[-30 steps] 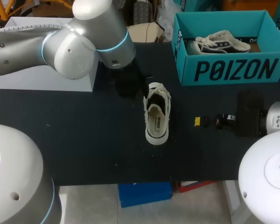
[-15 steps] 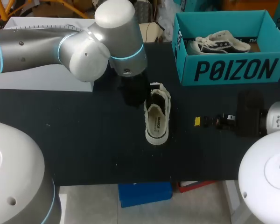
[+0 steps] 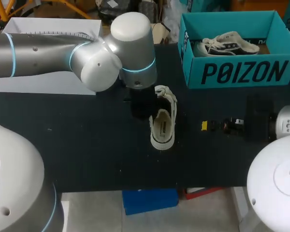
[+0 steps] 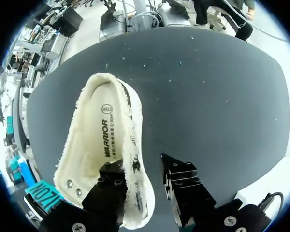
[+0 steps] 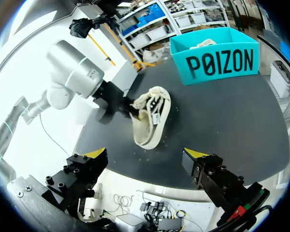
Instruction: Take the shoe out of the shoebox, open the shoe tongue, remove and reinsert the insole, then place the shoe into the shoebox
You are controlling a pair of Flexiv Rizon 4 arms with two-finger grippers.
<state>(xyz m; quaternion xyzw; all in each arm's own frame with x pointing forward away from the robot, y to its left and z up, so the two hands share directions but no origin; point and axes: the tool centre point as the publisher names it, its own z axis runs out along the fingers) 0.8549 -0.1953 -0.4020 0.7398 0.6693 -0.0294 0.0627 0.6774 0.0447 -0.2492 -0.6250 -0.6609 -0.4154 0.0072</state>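
2 shoes, 1 shoebox: loose shoe mid-surface, second shoe inside far-right shoebox. left end effector spread, straddling loose shoe's sidewall; right end effector wide, at right.

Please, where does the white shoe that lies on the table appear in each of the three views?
Head view: the shoe lies mid-table, beside the left gripper.
Left wrist view: the shoe's side wall stands between that gripper's open fingers.
Right wrist view: the shoe lies ahead of the open right gripper.
Shared landmark: the teal shoebox, visible in all three views.
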